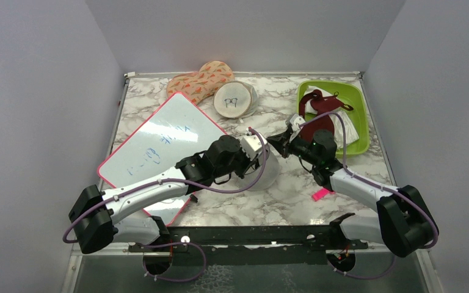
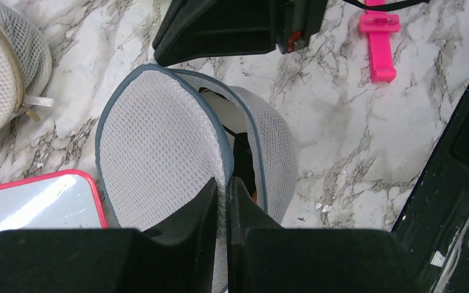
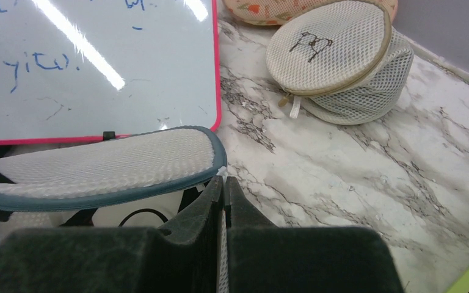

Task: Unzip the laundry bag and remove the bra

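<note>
Centrally, the laundry bag (image 2: 159, 140) sat part-unzipped, its lid tilted up. The left gripper (image 2: 223, 195) was clamped on the lid's rim; the right gripper (image 3: 223, 189) pinched a white tab (image 3: 221, 173) at the zip. Between those 2, inside the gap, lay the bra (image 2: 244, 171), nearer the left one.

Laundry bag (image 2: 159, 146) of white open-weave mesh cloth, edged with smooth grey-blue fabric binding. Desk (image 2: 354, 122) with a smooth, faintly shiny marble-pattern top. Whiteboard (image 3: 67, 61) with a glossy face streaked by glare, framed in pink plastic. Beige mesh pouch (image 3: 336, 55) of coarse weave with tan cloth trim. Green bin (image 1: 362, 119) of glossy plastic. Pink clip (image 2: 380, 43) of matt plastic. Left hand (image 2: 221, 201) and right hand (image 3: 223, 201) have matt black plastic fingers.
</note>
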`<state>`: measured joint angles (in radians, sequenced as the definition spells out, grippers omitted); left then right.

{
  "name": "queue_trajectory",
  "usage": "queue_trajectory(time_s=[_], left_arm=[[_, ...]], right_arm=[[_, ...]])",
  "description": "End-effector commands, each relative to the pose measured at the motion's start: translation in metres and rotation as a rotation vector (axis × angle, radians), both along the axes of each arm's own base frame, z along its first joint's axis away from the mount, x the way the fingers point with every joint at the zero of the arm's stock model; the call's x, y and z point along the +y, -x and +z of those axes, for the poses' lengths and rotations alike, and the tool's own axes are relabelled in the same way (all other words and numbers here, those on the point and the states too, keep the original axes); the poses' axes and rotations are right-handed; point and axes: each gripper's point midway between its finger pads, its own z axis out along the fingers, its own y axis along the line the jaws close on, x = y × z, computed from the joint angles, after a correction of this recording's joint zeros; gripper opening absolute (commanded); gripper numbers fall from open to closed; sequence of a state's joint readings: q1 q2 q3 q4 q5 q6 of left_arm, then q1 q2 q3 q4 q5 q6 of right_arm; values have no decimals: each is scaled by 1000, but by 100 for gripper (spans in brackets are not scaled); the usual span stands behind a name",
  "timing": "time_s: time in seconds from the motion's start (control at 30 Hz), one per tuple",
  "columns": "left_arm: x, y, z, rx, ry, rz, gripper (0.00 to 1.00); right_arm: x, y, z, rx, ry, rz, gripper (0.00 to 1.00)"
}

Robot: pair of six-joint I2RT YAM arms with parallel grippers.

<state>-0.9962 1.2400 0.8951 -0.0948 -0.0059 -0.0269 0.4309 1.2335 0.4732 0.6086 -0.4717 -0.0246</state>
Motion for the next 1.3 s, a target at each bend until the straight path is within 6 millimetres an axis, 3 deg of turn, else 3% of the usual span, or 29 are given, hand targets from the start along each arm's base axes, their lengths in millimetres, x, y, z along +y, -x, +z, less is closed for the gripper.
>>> queue_trajectory(time_s=[0.0,0.2,0.4,0.7,0.97,1.1,1.27], left_arm=[[-9,12,26,-100,88,-120,0],[-1,14,35,-162,140,-119,0],[6,17,32,-157,160,-95,0],[16,8,11,-45,98,31,0],[18,0,-5,86,59,165,32],[9,2,-1,149,94,176,52],[-8,-1,10,195,151,189,66]], right_arm=[[2,-17,1,-56,59,-3,1],[11,-24,2,-102,71,44,1],[13,-32,6,-135,82,40,1],[5,-14,16,-158,81,48,1],[3,2,22,-89,36,55,1],[1,10,19,-64,17,53,1],[2,18,16,-40,-23,61,1]])
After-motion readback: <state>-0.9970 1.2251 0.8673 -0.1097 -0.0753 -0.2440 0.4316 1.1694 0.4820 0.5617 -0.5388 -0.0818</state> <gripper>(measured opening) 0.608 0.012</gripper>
